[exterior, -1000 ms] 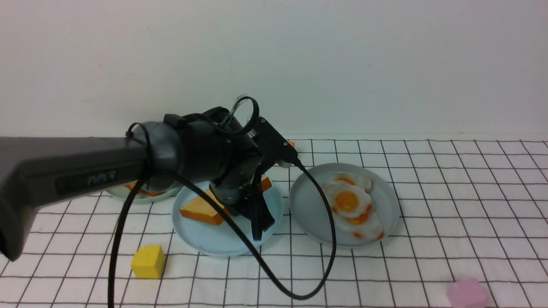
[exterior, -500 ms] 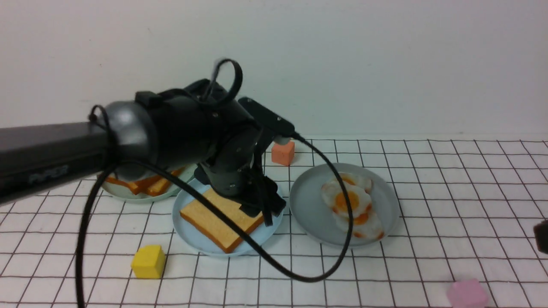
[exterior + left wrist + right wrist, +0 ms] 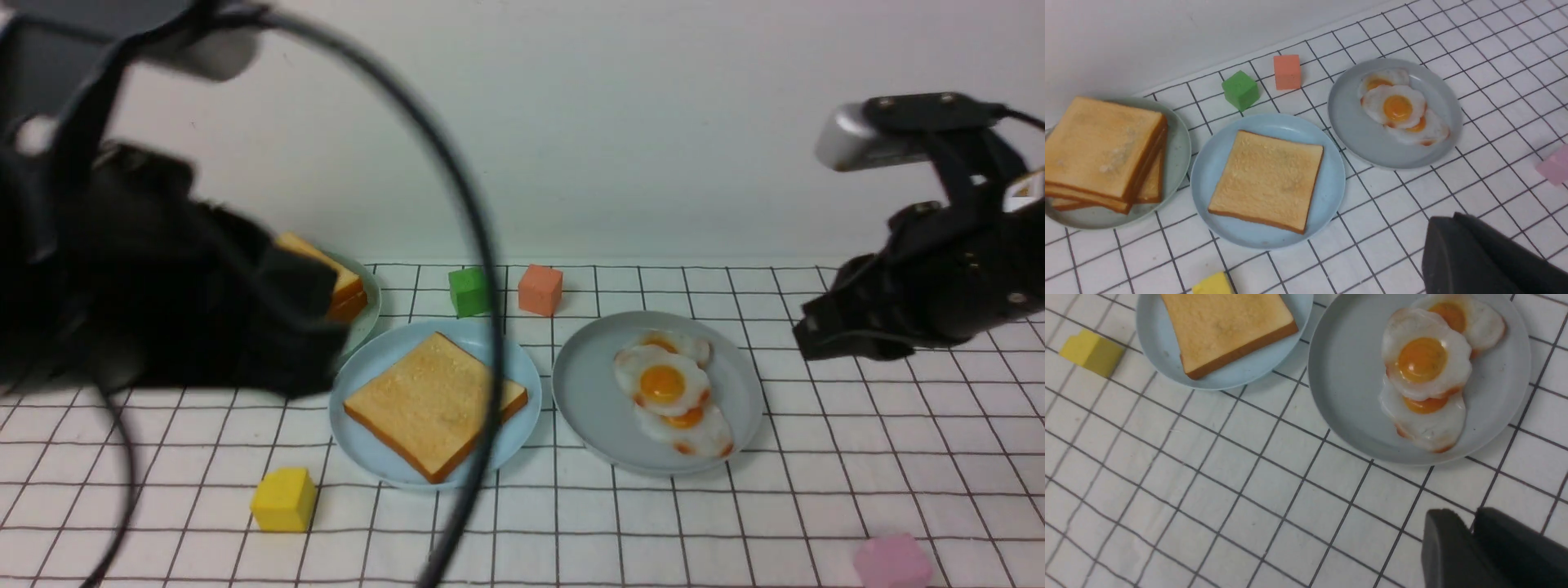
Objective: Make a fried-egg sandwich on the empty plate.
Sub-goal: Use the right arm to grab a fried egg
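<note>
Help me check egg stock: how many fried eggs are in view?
3, all overlapping on the grey plate: the back egg, the middle egg on top, the front egg nearest the robot. Others could lie hidden beneath.

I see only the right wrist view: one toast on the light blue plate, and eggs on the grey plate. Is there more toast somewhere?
Observer: Yes, a stack of toast slices lies on a pale green plate, on the robot's left of the light blue plate.
Operator: Is something behind the plates?
Observer: A green cube and an orange cube stand there, apart from the plates.
</note>
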Action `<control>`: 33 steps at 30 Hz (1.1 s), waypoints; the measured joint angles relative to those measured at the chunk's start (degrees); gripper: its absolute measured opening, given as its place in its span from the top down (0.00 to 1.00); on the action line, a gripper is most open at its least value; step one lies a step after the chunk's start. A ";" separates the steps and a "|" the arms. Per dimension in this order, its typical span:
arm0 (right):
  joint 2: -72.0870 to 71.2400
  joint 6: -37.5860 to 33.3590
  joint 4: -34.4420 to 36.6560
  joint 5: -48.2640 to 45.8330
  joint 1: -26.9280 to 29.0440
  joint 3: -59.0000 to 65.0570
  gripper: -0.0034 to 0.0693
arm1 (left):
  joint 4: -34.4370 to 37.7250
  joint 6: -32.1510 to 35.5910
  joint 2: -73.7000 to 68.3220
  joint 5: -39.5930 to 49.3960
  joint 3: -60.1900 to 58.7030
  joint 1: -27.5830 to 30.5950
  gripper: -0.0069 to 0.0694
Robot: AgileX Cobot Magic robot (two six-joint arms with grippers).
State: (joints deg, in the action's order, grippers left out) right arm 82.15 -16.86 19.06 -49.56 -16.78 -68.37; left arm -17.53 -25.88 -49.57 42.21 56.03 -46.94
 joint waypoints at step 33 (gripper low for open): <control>31.97 18.82 -5.87 -2.24 0.25 -20.98 0.23 | 1.57 -4.62 26.17 -12.48 -22.41 0.00 0.93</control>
State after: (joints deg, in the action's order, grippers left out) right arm 114.12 1.96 13.19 -51.80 -16.53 -89.35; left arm -15.96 -30.50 -23.40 29.73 33.63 -46.94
